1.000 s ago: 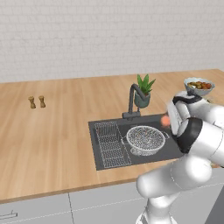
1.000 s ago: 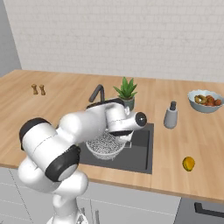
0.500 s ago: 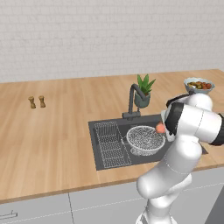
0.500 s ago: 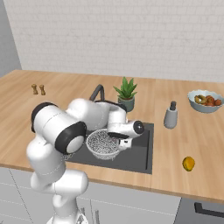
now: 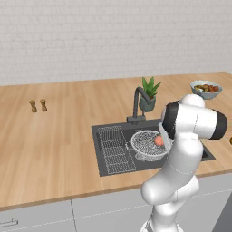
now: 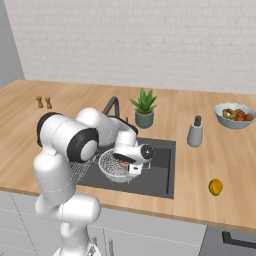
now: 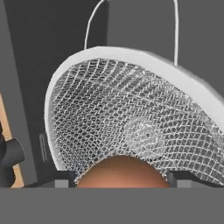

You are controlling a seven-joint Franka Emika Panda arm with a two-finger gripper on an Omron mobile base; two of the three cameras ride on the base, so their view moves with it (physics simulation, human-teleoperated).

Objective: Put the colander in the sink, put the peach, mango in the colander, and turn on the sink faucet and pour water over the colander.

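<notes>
White glossy arm (image 5: 181, 149), rounded fat segments, dark bands at joints (black ring near the wrist).

The colander (image 5: 148, 145), a wide silver wire-mesh bowl, sat upright in the right half of the dark grey sink (image 5: 108, 163), beside the wire grid rack at the sink's left end. The pinkish-orange peach (image 5: 158, 141) was over the colander's right half, between the finger tips. The yellow-orange mango (image 6: 215, 187) lay on the counter near its front edge, well right of the sink. The dark gooseneck sink faucet (image 5: 137, 103) stood at the sink's back edge.
</notes>
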